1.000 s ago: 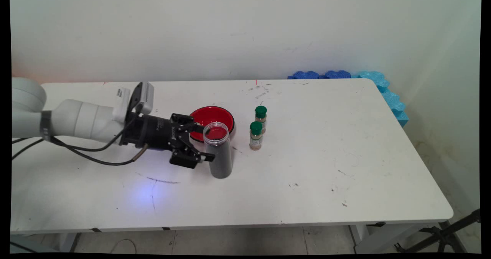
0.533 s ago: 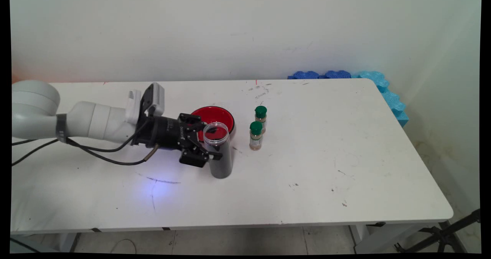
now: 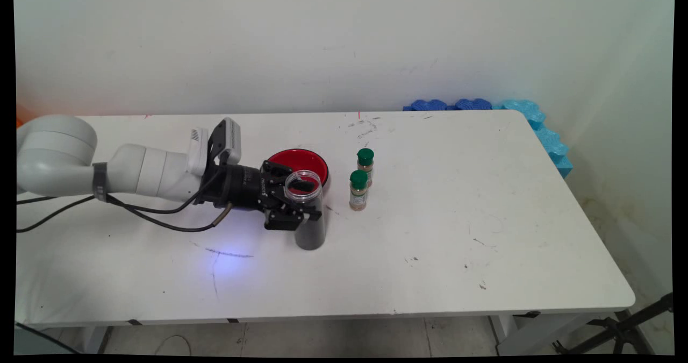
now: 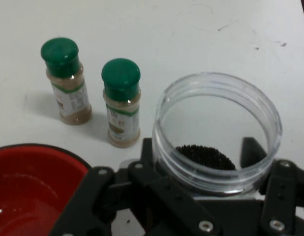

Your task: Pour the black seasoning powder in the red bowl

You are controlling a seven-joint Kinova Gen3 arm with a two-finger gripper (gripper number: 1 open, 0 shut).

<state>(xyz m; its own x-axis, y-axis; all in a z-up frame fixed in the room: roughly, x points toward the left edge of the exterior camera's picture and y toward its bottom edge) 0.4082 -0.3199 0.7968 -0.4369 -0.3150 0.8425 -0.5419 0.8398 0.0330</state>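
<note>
The jaws stand on either side of the clear jar (image 4: 218, 132), one finger to each flank, set close against its wall; whether they press it firmly cannot be told. The gripper (image 3: 301, 204) reaches in slanting downward from the left, about the jar's upper half; the jar stands upright and lidless on the white table (image 3: 457, 218), with dark granules (image 4: 206, 157) lying in its lower part. The red bowl (image 3: 301, 163) sits just behind the jar; two green-capped spice bottles (image 3: 358, 190) (image 3: 365, 164) stand near its right side, apart from it.

Hazards, as judged from this position: the jar is open-topped, so any tilt would spill the granules; the wall is smooth plastic, so a light grip may let it slip or rotate; a sideways sweep could strike the nearer bottle or the bowl's rim.
</note>
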